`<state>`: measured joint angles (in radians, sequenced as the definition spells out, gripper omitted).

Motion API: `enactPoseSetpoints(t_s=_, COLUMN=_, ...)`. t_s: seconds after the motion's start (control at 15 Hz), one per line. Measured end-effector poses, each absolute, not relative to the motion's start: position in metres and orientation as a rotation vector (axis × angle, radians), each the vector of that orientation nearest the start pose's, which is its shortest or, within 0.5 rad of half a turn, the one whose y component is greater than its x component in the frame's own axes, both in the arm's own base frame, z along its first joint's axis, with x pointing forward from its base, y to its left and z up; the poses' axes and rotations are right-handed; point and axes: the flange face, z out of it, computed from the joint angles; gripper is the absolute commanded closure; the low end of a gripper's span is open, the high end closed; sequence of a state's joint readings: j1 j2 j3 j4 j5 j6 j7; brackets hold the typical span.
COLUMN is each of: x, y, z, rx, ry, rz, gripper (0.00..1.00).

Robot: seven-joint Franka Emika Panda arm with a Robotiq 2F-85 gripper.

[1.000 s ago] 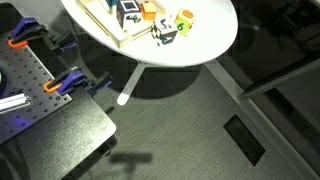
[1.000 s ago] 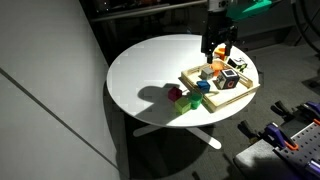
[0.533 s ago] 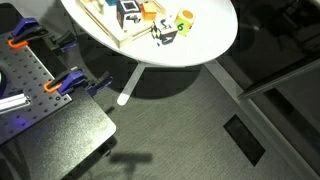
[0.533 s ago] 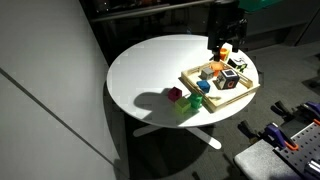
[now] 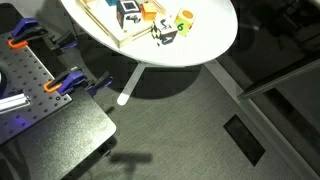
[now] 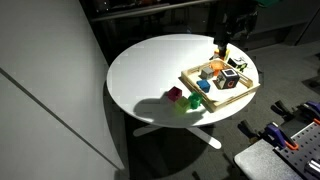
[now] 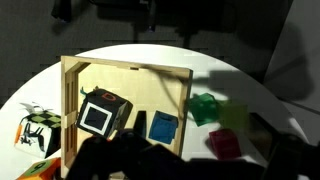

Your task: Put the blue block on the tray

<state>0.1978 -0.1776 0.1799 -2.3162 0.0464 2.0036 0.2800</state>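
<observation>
On the tray (image 7: 125,67), the blue block (image 7: 162,127) sits just inside the rim; the gripper (image 6: 226,38), jaws' spacing not discernible, could knock it out if swept low.

Tray (image 5: 101,18) on white table (image 5: 205,45); black-white cube (image 5: 165,33), green-yellow cube (image 5: 186,20) beside it.
</observation>
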Motion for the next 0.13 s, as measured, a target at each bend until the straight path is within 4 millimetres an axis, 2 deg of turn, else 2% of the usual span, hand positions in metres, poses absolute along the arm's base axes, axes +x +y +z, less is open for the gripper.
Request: enactPoseSetpoints(t_s=0.13, x=0.4297, y=0.1744, z=0.4031, rx=-3.169, ry=-0.110, rz=0.202, gripper=0.00)
